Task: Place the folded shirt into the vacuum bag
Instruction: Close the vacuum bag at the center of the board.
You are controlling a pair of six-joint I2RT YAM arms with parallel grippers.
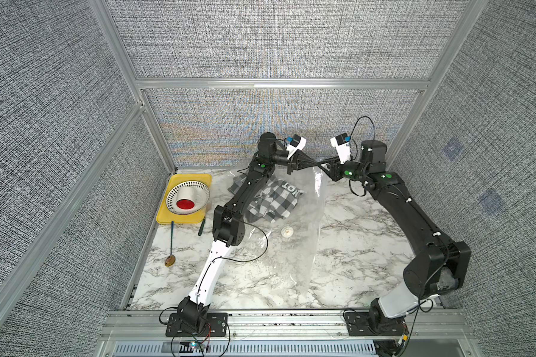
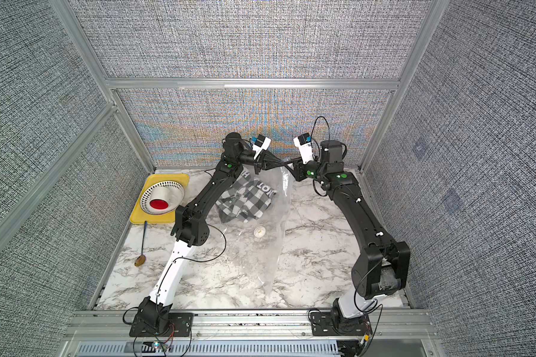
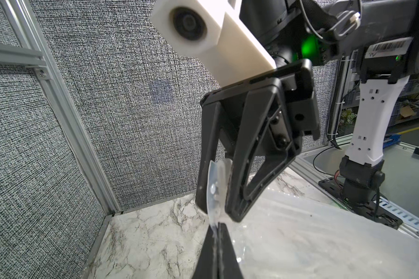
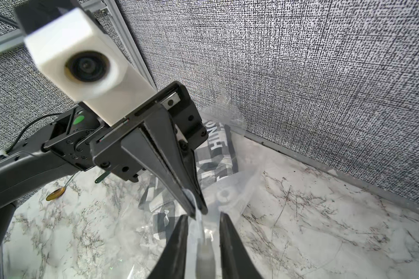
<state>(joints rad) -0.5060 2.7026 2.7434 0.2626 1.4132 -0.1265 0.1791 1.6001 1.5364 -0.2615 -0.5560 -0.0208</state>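
Nearest you, two arm bases are bolted to the front rail (image 1: 285, 321): the left arm's base (image 1: 195, 318) and the right arm's base (image 1: 379, 320). Both arms reach across the marble surface (image 1: 353, 247), and their tips meet above its far side. You have one vacuum bag (image 1: 291, 256) lying down the middle of the surface with its far edge raised, and its one white valve disc (image 1: 287, 231) faces up. The left gripper (image 4: 198, 208) has its jaws together, clamped on that raised edge of film. The right gripper (image 3: 218, 210) has its jaws apart with the same edge between them, not pinched. One checked shirt (image 1: 276, 201), rumpled, lies at the bag's far end under clear film; whether all of it is inside you cannot tell. On the left arm's side sit one yellow tray (image 1: 180, 220) holding one perforated white bowl (image 1: 200, 191) with one white cup (image 1: 184, 201) tipped in it. One spoon (image 1: 171, 244) and one green-handled tool (image 1: 201, 227) lie on the surface just beside the tray.
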